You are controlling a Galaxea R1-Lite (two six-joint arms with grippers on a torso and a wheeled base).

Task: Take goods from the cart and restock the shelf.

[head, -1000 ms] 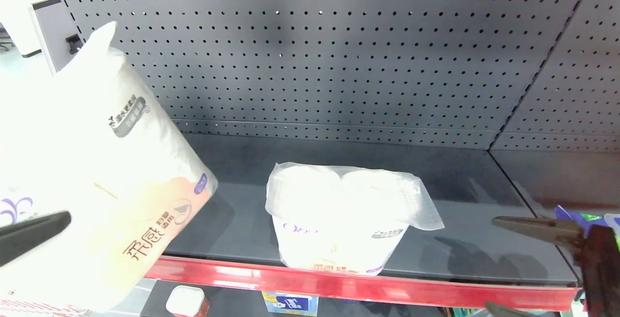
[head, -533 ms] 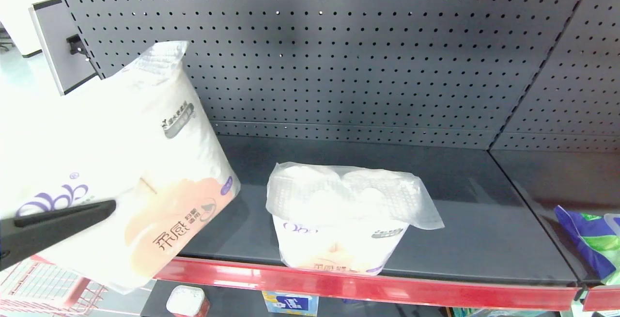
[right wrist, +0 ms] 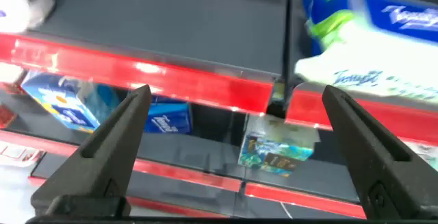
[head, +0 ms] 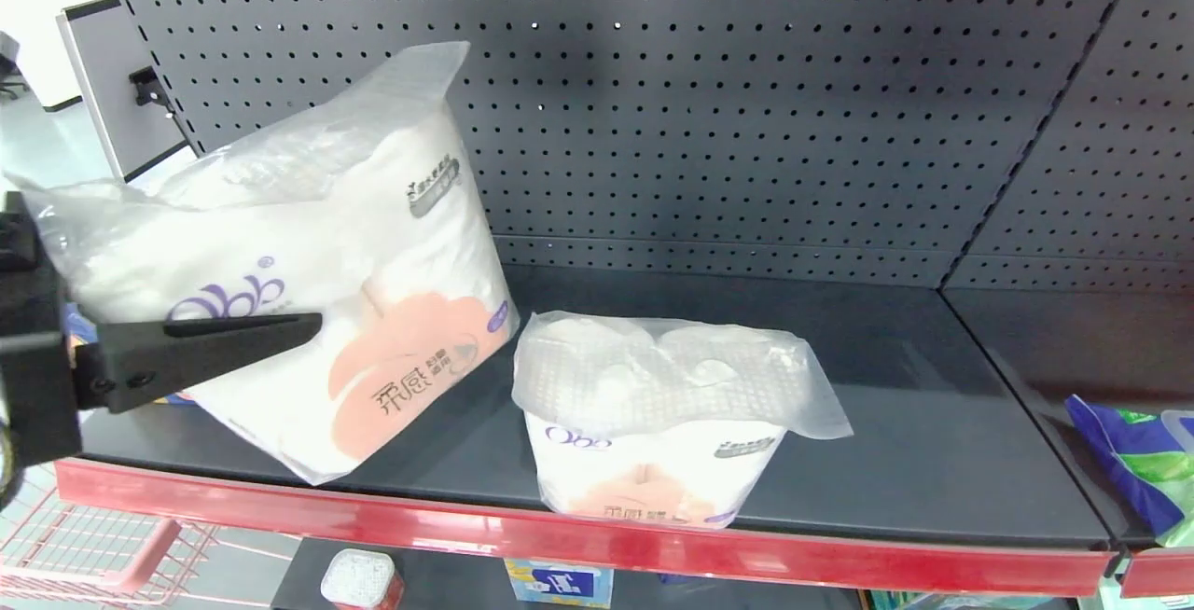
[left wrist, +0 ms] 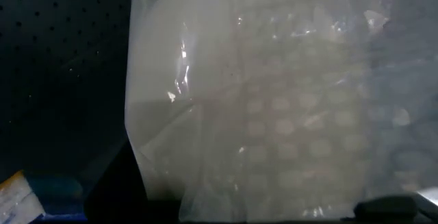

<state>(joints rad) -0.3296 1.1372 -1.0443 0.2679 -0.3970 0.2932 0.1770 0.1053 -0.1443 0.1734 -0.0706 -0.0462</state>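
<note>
I'd swung the white plastic-wrapped tissue pack (head: 373,237), clamped in my left gripper (head: 280,335), over the grey metal shelf (head: 895,442); release looked next. My right gripper (right wrist: 236,94) gaped empty.

The held tissue pack (head: 354,256) wears thin, crinkly plastic film, glossy and half-clear at its top, with quilted paper showing through; the 2nd pack (head: 653,414) has the same shiny wrap; the shelf deck (head: 914,461) is smooth dark metal with a dull sheen; the pegboard back (head: 700,106) is matt perforated metal; the red edge strip (head: 653,545) is glossy; the left gripper's fingers (head: 215,349) look matt black plastic, the right gripper's fingers (right wrist: 109,155) likewise.
</note>
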